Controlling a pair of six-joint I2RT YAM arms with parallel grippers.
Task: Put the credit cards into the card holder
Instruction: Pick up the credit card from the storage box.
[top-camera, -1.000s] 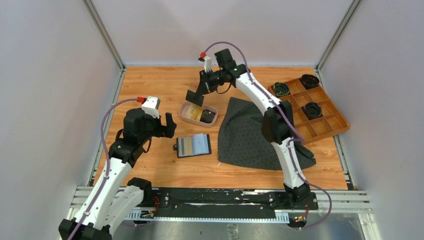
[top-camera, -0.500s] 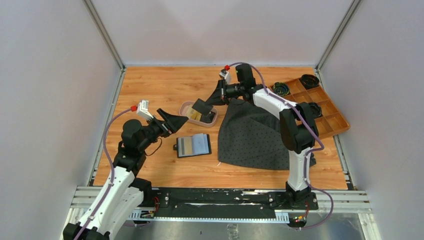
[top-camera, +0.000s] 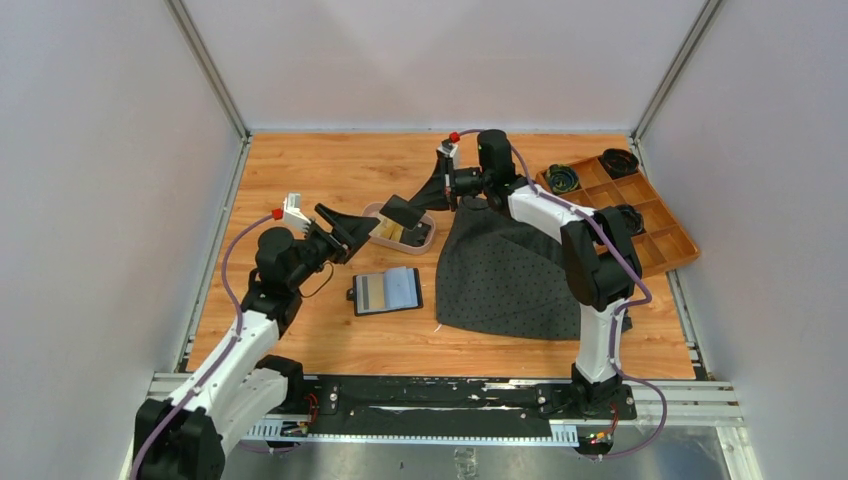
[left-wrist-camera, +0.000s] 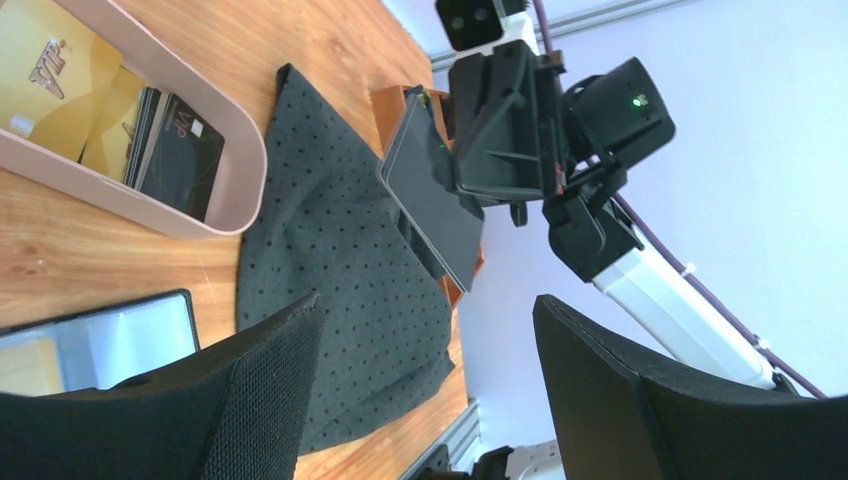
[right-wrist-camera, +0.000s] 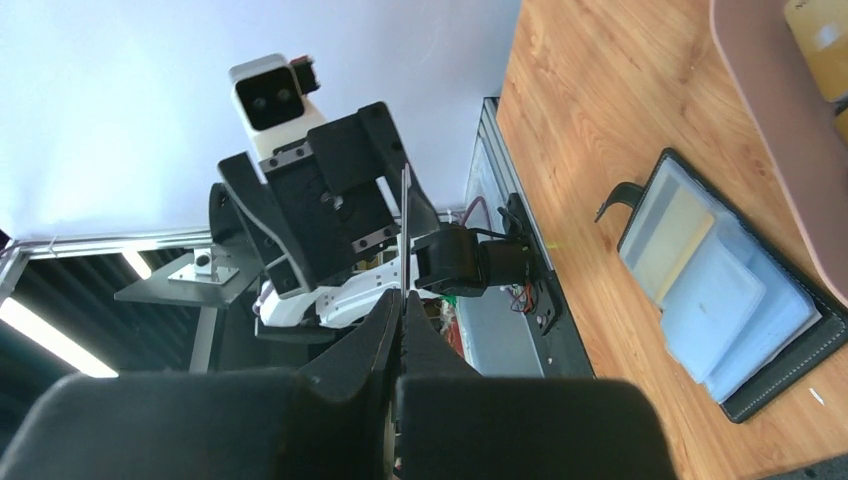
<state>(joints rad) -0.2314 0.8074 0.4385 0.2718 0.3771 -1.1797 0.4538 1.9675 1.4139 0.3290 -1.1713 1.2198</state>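
My right gripper (top-camera: 428, 196) is shut on a black credit card (top-camera: 405, 211) and holds it in the air over the pinkish tray (top-camera: 372, 213). The left wrist view shows this card (left-wrist-camera: 436, 198) tilted; the right wrist view shows it edge-on (right-wrist-camera: 404, 215). My left gripper (top-camera: 356, 232) is open and empty, pointing right at the held card, a short way from it. Gold cards (top-camera: 390, 230) and another black card (top-camera: 417, 234) lie in the tray. The black card holder (top-camera: 385, 291) lies open on the table with a gold and a pale blue-grey card in its pockets.
A dark grey dotted cloth (top-camera: 510, 270) lies right of the tray and holder. An orange-brown compartmented box (top-camera: 650, 250) with dark round items stands at the back right. Frame posts and grey walls enclose the table.
My right gripper has turned and moved up with the black card, to over the tray. My left gripper has turned to point right and moved up toward the card.
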